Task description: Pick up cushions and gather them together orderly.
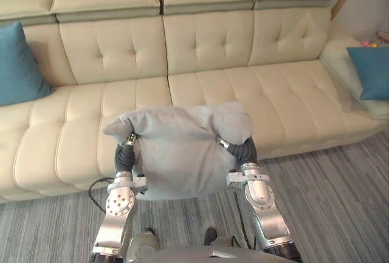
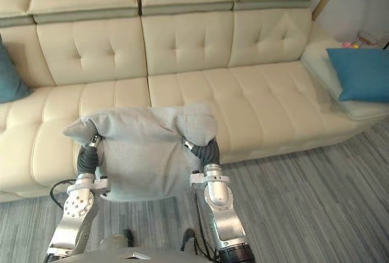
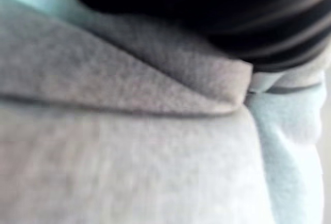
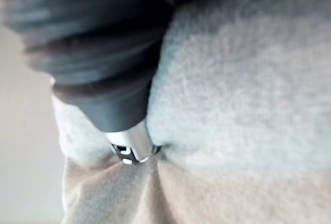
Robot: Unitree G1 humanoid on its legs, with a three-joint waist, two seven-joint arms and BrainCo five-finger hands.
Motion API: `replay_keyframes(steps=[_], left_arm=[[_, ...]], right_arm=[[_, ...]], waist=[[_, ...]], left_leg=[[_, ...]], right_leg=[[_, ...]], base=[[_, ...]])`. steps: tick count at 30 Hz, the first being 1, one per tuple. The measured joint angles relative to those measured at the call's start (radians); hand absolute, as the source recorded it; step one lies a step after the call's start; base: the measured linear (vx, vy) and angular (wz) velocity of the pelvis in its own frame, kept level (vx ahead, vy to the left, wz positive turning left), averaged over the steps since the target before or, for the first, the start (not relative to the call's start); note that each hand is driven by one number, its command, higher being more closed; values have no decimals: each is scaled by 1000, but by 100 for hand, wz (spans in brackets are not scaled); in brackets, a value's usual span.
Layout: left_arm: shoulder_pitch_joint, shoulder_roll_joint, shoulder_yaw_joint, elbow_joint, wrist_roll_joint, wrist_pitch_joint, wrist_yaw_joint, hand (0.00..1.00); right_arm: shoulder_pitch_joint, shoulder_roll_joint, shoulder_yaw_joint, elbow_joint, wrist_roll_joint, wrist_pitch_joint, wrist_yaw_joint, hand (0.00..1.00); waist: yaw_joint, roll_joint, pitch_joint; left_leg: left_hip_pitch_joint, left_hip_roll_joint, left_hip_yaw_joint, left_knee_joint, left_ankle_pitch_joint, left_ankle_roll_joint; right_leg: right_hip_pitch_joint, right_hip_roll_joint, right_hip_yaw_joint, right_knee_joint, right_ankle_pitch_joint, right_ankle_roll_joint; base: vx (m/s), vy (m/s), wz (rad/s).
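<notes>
At the far left end of the cream sofa [image 1: 279, 93], a teal cushion [image 1: 17, 62] leans against the backrest, partly cut off by the edge of the view. Nearer, before the middle seats, the left hand [image 1: 125, 155] is pushed into the left side of a grey cushion [image 1: 179, 153]. This cushion hangs off the sofa between both hands, with the striped grey carpet [image 1: 340, 202] below it. The right hand [image 1: 244, 150] is sunk into its right side, and cloth bulges over it. At the far right, a second teal cushion [image 1: 369, 71] lies on the corner seat, well apart from the first.

Each hand's dark cover ends in a metal tip pressed into soft fabric. Each hand is clenched on the cloth, not only squeezing from the side. The wrist views sit close against grey fabric.

The grey cushion looks limp, with its upper corners folded over. The clenched hands alone hold it, so any opening of them during a carry would likely let it slide down to the carpet. Turning toward either teal cushion could drag the hanging lower edge across the seat and tug it loose. A careless release would probably leave it askew rather than neatly beside the others.

The grey cushion hides the seat front behind it, and the right teal cushion is also cropped.
</notes>
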Motion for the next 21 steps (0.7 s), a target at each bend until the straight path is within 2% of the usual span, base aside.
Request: replay_keyframes(steps=[3,5,6,7,8,9,10,11,13,14,15,16,18,19,20,21], left_arm=[[9,-14,-1,3,0,1,-15,100],[9,-10,-1,3,0,2,-20,100],[10,-2,1,3,0,2,-19,100],[11,3,3,3,1,3,-19,100],[11,24,4,-1,1,3,-19,100],[8,39,7,-1,1,3,-18,100],[4,45,8,-1,1,3,-16,100],[0,47,14,-1,0,3,-11,100],[-4,47,18,0,-1,3,-8,100],[-14,48,18,1,0,3,-6,100],[-35,49,17,3,0,3,-5,100],[-47,54,14,3,0,3,-5,100],[-76,74,0,4,2,3,-5,100],[-78,76,-4,5,2,3,-6,100],[-80,55,-11,11,2,4,-6,100],[-78,47,-17,11,2,3,-6,100]], right_arm=[[-6,4,-18,23,-19,-1,3,100],[-7,6,-20,31,-34,-1,4,100],[-7,13,-16,32,-36,-1,4,100],[-7,15,-15,36,-36,-1,4,100],[-13,24,-13,53,-37,-1,5,100],[-26,34,-13,72,-37,-1,5,100],[-32,37,-13,78,-37,-1,5,100],[-46,31,-12,79,-37,-1,6,100],[-72,30,-12,92,-37,-1,9,100],[-85,28,-15,103,-36,-1,9,100],[-90,25,-18,103,-36,-1,5,100],[-92,24,-18,103,-36,-1,4,100],[-93,22,-27,102,-35,-1,4,100],[-89,18,-29,102,-34,-1,5,100],[-90,0,-30,97,-33,-1,6,100],[-89,-12,-30,93,-33,-1,6,100]], waist=[[0,-1,6],[-9,-11,37],[-12,-19,52],[-12,-14,59],[-10,-21,62],[-8,-28,63],[-7,-32,63],[-6,-27,69],[-6,-13,84],[-10,-11,92],[-21,-25,104],[-31,-27,110],[-61,-43,127],[-72,-58,124],[-75,-29,128],[-75,-13,124]], left_leg=[[5,-13,2,18,-29,21],[17,-26,2,62,-66,32],[16,-36,3,83,-80,40],[14,-36,3,85,-83,45],[8,-37,0,67,-77,56],[4,-37,-7,46,-71,64],[1,-37,-16,34,-67,71],[-22,-30,-32,29,-64,76],[-42,-22,-50,30,-61,81],[-42,-23,-52,21,-59,82],[-30,-26,-54,3,-60,81],[-28,-32,-63,-6,-63,75],[-19,-51,-106,-18,-74,48],[-10,-64,-129,-9,-87,16],[-12,-48,-181,14,-99,-14],[-15,-34,-203,21,-106,-26]], right_leg=[[-76,-24,17,157,-5,-7],[-140,-58,25,339,-4,-9],[-163,-76,28,406,7,-24],[-172,-79,29,422,15,-36],[-194,-79,28,421,46,-45],[-206,-76,24,408,49,-47],[-215,-71,21,396,34,-48],[-231,-53,15,369,-22,-45],[-236,-25,16,247,-39,-35],[-234,-13,37,124,-13,-9],[-226,-7,75,15,34,22],[-232,-12,93,-18,49,33],[-253,-30,134,-32,52,34],[-258,-44,134,-13,64,22],[-279,-22,128,62,94,10],[-295,-4,123,97,89,2]], base=[[-98,112,-17],[-166,129,-6],[-156,80,-1],[-162,76,0],[-142,74,2],[-63,52,6],[15,-2,9],[44,-33,5],[32,-51,-4],[90,-102,5],[110,-126,16],[136,-177,45],[199,-275,55],[287,-370,44],[261,-329,33],[218,-258,15]])
